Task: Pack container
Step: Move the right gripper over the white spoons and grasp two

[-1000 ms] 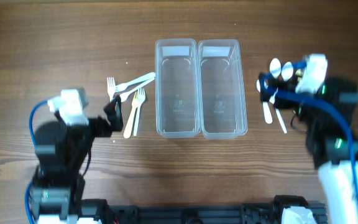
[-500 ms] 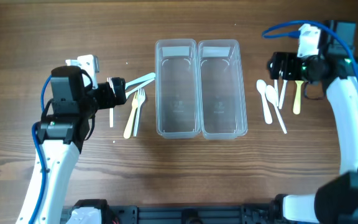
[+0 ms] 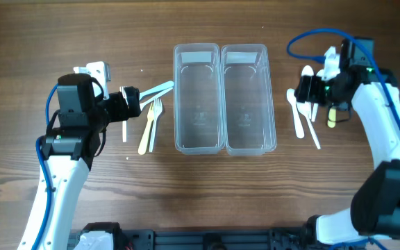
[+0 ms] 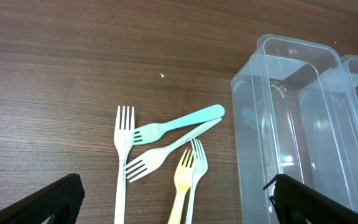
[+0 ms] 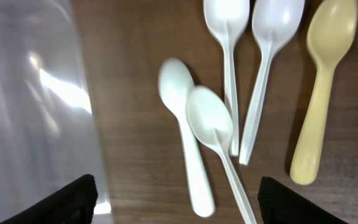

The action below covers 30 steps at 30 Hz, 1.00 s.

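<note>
Wood-grain table (image 3: 200,28), with contents as follows.

1. Two clear plastic containers, side by side and touching at the centre: left container (image 3: 197,111) and right container (image 3: 247,111). I see nothing in either.

2. Fork group, on the table just left of the left container, five pieces:
- One white fork (image 4: 123,155) lies straight, with its tines away from me.
- One mint fork (image 4: 179,124) lies slantwise, with its handle end near the container wall.
- A second white fork (image 4: 166,152) lies slantwise just under the mint one, and their handles meet.
- One yellow fork (image 4: 182,186) lies against a third white fork (image 4: 196,168).

3. Spoon group, on the table just right of the right container, five pieces:
- Two long white spoons (image 5: 230,74) (image 5: 263,81) have their handles converging.
- One yellow spoon (image 5: 319,99) lies apart at the outer side.
- One white spoon (image 5: 188,143) lies nearest the container.
- Another white spoon (image 5: 210,118) lies against it.

4. My left gripper (image 4: 174,186) hangs over the forks, fingers spread wide, carrying nothing.

5. My right gripper (image 5: 178,186) hangs over the spoons, fingers likewise spread, carrying nothing.
</note>
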Available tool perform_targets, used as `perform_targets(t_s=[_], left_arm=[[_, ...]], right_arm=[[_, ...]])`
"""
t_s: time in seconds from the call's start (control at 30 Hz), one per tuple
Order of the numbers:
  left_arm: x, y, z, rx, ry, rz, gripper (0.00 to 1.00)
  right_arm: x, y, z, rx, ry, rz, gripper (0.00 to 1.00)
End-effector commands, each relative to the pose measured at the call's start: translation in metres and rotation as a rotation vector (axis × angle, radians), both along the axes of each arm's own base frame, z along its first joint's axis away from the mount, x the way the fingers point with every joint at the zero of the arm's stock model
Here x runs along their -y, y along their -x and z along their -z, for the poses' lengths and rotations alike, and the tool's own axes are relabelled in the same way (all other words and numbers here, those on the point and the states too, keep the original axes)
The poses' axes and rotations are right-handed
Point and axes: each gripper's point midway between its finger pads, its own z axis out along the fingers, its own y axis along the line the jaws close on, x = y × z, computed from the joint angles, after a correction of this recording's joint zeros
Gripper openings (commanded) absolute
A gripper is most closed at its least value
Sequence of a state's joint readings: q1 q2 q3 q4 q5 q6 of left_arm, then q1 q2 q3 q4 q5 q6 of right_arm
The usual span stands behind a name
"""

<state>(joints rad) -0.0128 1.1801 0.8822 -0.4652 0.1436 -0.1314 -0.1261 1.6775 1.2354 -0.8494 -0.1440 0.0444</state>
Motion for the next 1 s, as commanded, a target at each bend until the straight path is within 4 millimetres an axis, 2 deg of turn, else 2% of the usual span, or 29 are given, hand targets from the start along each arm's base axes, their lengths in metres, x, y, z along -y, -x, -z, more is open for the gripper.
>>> perform_targets(t_s=[0.0, 0.1, 0.43, 0.67, 0.8, 0.97], left_arm=[[-0.003, -0.004, -0.008, 0.023, -0.021, 0.006, 1.00], [-0.003, -0.004, -0.008, 0.022, -0.021, 0.006, 1.00], [-0.003, -0.004, -0.008, 0.022, -0.021, 0.006, 1.00], [-0.003, -0.004, -0.008, 0.023, -0.021, 0.006, 1.00], [-0.003, -0.004, -0.008, 0.022, -0.021, 0.006, 1.00], [-0.003, -0.004, -0.008, 0.023, -0.021, 0.006, 1.00]], right_arm=[[0.007, 0.008, 0.021, -0.069, 0.036, 0.023, 0.69], [0.012, 0.011, 0.030, -0.100, 0.058, 0.031, 0.56], [0.025, 0.033, 0.069, -0.225, 0.137, 0.050, 0.56], [0.030, 0.042, 0.089, -0.224, 0.164, 0.074, 0.55], [0.029, 0.045, 0.097, -0.222, 0.161, 0.089, 0.48], [0.029, 0.049, 0.108, -0.212, 0.159, 0.105, 0.48]])
